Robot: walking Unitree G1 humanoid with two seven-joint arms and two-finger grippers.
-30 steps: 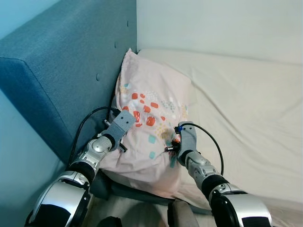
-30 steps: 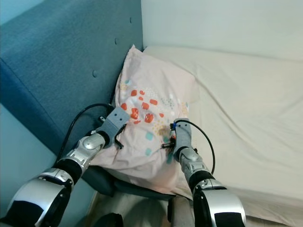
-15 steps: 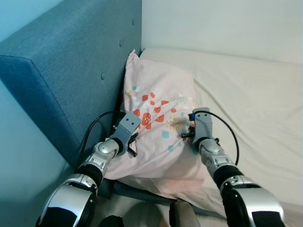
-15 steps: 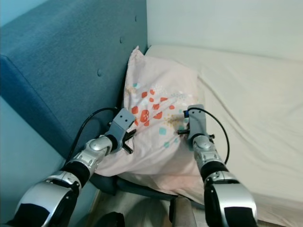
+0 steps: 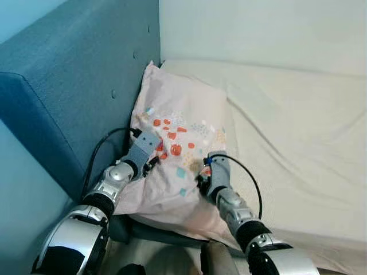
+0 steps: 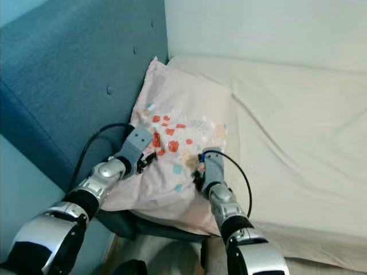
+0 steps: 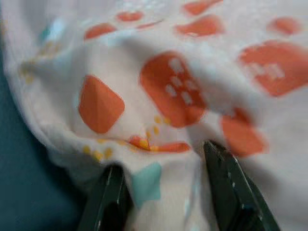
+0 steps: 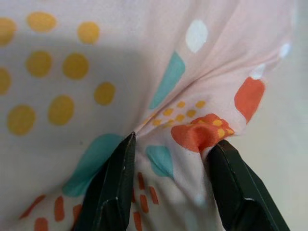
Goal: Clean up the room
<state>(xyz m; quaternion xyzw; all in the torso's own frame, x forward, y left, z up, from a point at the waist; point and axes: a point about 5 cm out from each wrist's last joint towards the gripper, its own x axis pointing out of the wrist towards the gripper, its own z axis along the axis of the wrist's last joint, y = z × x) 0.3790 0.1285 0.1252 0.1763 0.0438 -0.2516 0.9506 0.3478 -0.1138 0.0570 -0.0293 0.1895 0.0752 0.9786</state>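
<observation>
Since the frame half a second back, your view has swung, and your right arm now sits lower on the pillow (image 5: 182, 132), which lies in the corner against the blue headboard (image 5: 74, 86). Your left gripper (image 7: 166, 185) pinches a fold at its headboard-side edge; your right gripper (image 8: 168, 178) pinches a fold at its mattress-side edge. The cream mattress (image 5: 298, 132) lies open to your right.

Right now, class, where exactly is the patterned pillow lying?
The pillow lies at the bed's left end against the blue headboard, with the left gripper and right gripper each pinching its fabric.
</observation>
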